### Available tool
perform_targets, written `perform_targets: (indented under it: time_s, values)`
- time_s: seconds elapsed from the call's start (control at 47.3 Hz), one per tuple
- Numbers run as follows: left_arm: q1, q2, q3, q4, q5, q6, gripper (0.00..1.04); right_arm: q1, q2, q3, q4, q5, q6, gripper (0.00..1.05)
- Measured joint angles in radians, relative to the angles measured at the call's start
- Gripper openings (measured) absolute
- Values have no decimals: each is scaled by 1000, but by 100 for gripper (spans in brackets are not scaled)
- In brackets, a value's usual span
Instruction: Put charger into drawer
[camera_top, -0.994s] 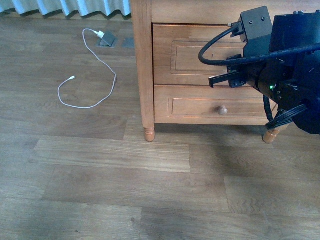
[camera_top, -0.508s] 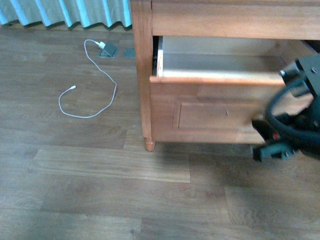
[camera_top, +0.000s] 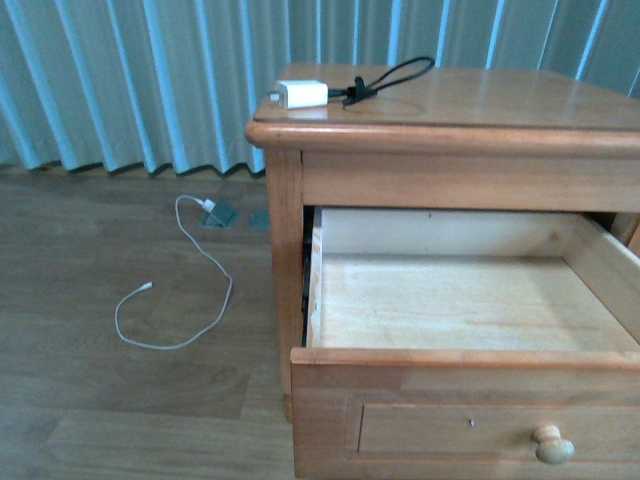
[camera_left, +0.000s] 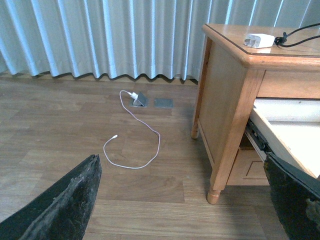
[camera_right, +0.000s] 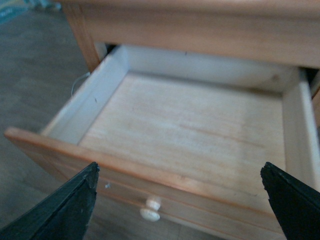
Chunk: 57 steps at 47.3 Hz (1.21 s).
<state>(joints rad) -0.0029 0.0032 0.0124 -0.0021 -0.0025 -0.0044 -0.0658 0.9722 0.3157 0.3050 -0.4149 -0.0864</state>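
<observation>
The charger (camera_top: 301, 95), a small white block with a black looped cable (camera_top: 392, 77), lies on top of the nightstand; it also shows in the left wrist view (camera_left: 259, 40). The drawer (camera_top: 330, 355) stands pulled far out, its pale inside bare, its round knob (camera_top: 552, 445) at the front. In the right wrist view the drawer (camera_right: 60, 145) and knob (camera_right: 151, 209) lie below my open right gripper (camera_right: 180, 205). My left gripper (camera_left: 185, 200) is open over the floor, left of the nightstand. Neither gripper shows in the front view.
A thin white cable (camera_top: 170, 290) with a small plug lies on the wood floor left of the nightstand (camera_top: 280, 240), near a grey floor socket (camera_top: 220, 214). Pale blue curtains (camera_top: 130, 80) hang behind.
The drawer went from shut to pulled far out. The right arm has left the front view, which now looks higher and shows the nightstand top with the charger.
</observation>
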Motion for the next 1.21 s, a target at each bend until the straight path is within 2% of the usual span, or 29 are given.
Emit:
perform_targets:
  time_s: [0.106,0.212,0.339,0.402,0.529,0.571,0.656,0.719,0.952,0.994,1.1,1.142,1.206]
  values:
    - [0,0,0,0,0,0,99,-77,-225,29,-111,-58,36,96]
    - [0,0,0,0,0,0,99,-191,-404,17,-183,-143,50,96]
    - [0,0,0,0,0,0,99,-378,-519,-58,-145,-210,88,96]
    - [0,0,0,0,0,0,99,-404,-514,-69,-145,-206,104,96]
    - [0,0,0,0,0,0,99,-406,-515,-74,-145,-210,113,96]
    - [0,0,0,0,0,0,99,-395,-526,-80,-130,-171,111,93]
    - [0,0,0,0,0,0,99,-336,-569,-111,-114,2,100,80]
    - [0,0,0,0,0,0,99,-290,-603,-138,-117,75,97,69]
    - [0,0,0,0,0,0,99,-160,-690,-199,-143,200,91,30]
    - [0,0,0,0,0,0,99,-134,-710,-212,-149,227,91,19]
    - [0,0,0,0,0,0,99,-92,-742,-230,-161,266,89,1]
    - [0,0,0,0,0,0,99,-80,-752,-235,-165,276,86,3]
    - [0,0,0,0,0,0,99,-71,-757,-238,-166,279,86,12]
